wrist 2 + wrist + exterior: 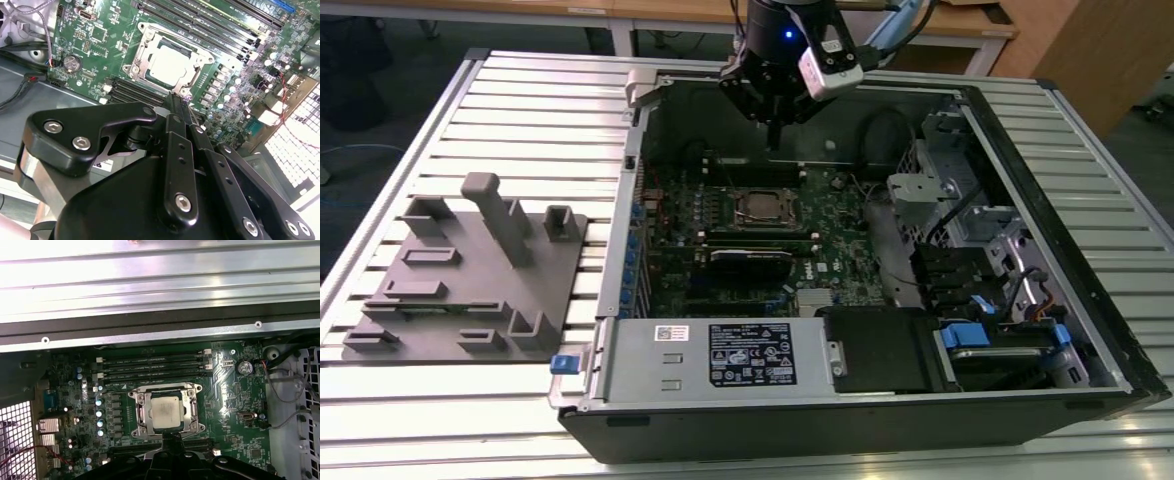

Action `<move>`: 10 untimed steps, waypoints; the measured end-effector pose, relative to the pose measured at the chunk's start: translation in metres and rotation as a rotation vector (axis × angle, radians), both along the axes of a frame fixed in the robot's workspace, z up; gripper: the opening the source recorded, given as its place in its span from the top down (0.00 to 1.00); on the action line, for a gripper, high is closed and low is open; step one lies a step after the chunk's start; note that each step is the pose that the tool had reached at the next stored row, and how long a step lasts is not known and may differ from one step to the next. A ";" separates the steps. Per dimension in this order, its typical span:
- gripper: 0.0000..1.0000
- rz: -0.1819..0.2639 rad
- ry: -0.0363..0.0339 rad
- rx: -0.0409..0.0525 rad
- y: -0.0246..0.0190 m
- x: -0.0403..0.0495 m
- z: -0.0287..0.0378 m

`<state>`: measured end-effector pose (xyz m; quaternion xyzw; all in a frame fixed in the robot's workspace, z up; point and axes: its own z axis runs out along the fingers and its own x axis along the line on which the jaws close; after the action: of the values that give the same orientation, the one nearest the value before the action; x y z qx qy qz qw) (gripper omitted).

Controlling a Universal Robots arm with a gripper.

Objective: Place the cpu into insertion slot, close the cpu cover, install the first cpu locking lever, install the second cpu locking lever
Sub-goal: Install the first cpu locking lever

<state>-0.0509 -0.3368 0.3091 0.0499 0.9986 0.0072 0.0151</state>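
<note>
The cpu (757, 207) (170, 65) (166, 411), a dull silver square, lies flat in the insertion slot (136, 431) of the green motherboard inside the open computer case. The cpu cover (136, 50) (142, 410), a silver frame plate, lies down around the chip. My gripper (774, 140) (179, 97) (172, 436) hangs above the board on the far side of the socket in the exterior view, apart from it. Its black fingers are shut together and hold nothing.
A power supply box (720, 355) with a white label fills the case's near side. Long black memory slots (155, 367) run beside the socket. Drive cages and cables (961, 230) crowd the exterior view's right. A grey fixture plate (467, 270) stands on the slatted table at the left.
</note>
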 end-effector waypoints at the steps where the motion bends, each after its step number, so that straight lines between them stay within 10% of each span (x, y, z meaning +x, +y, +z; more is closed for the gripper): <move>1: 0.90 0.000 0.0007 -0.0001 0.0000 0.0000 0.0000; 10: 0.90 0.000 0.0073 -0.0001 0.0000 0.0000 -0.0018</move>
<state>-0.0509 -0.3368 0.3073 0.0499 0.9987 0.0070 0.0114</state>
